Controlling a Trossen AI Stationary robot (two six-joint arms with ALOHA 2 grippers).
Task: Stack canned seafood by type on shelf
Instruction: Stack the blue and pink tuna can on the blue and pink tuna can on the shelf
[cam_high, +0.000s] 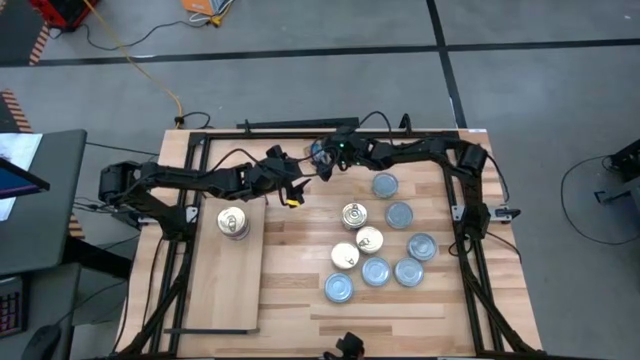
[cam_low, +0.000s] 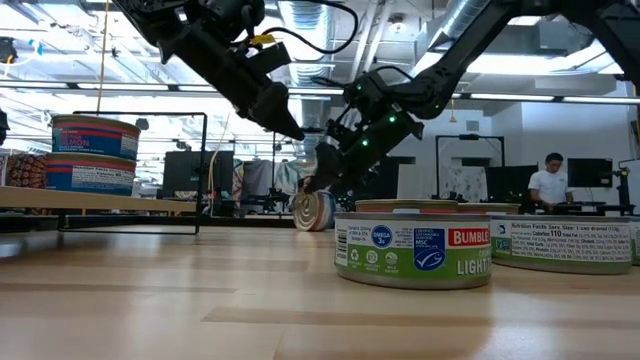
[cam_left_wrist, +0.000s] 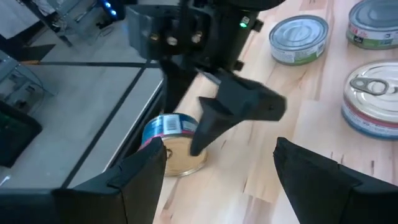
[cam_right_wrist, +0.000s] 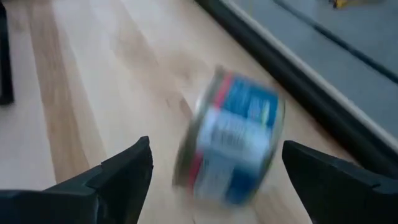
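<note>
High view. Both arms meet at the far edge of the slatted wooden tabletop (cam_high: 300, 320). Your right gripper (cam_high: 322, 160) sits over a small blue-labelled round tin (cam_high: 318, 152); the left gripper (cam_high: 293, 188) hangs just beside it, toward the pale plain-wood shelf board (cam_high: 230, 285). One stack of gold-topped tins (cam_high: 233, 222) already stands on the shelf; a loose cluster of gold-topped and silver-blue-topped tins (cam_high: 378, 250) lies well apart, mid-table.

Low view. The blue-labelled tin (cam_low: 313, 211) stands on its edge below the right gripper (cam_low: 330, 165), so it can roll. Nearest the camera is a green-labelled tuna tin (cam_low: 413, 246) (not your target).

Left wrist view. The left gripper (cam_left_wrist: 217, 171) is spread wide and holds nothing. Beyond it, the right gripper's fingers (cam_left_wrist: 239, 106) straddle the tin (cam_left_wrist: 171, 146), which lies tipped close to the table's black frame rail (cam_left_wrist: 87, 63).

Right wrist view. The right gripper (cam_right_wrist: 214, 171) is spread fully, released, with the tin (cam_right_wrist: 233, 146) between the fingers but not pinched, and blurred (likely moving).

Advice: let the tin settle before you close. Centre the right fingers on its rim faces, squeeze slowly, and keep the left arm clear.
</note>
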